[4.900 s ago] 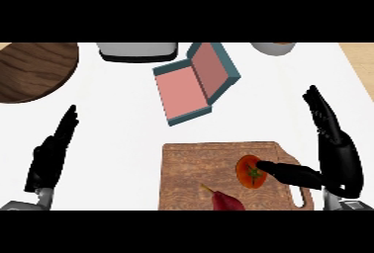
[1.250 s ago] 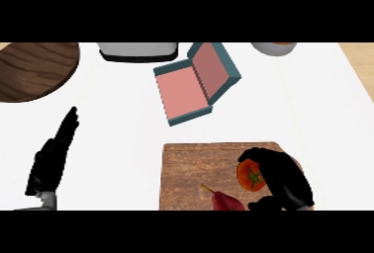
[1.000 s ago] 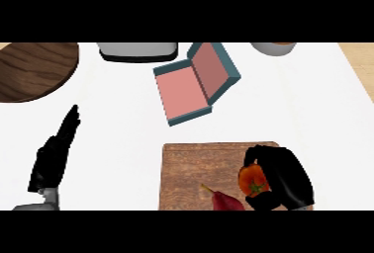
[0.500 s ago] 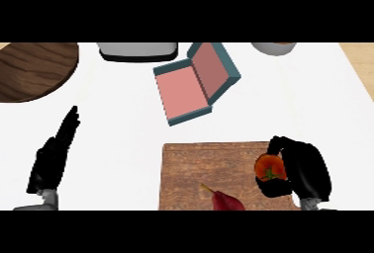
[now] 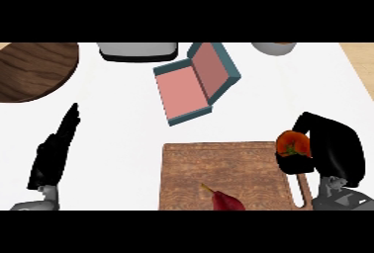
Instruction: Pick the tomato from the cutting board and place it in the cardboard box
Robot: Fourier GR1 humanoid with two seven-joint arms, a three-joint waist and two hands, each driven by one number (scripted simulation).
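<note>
The red tomato (image 5: 292,143) sits in my right hand (image 5: 330,148), whose fingers curl round it above the right edge of the wooden cutting board (image 5: 219,173). The open box (image 5: 196,81), pink inside with teal walls, lies on the white counter up and to the left of the board. My left hand (image 5: 55,150) rests open at the left, fingers pointing up.
A dark red pear lies at the board's front edge. A round wooden board (image 5: 29,69) sits at the back left, a grey appliance (image 5: 137,50) at the back middle, a grey bowl (image 5: 274,47) at the back right.
My right hand closed round the tomato, lifted it off the board and carried it to the right and slightly up. The left hand stayed put.
</note>
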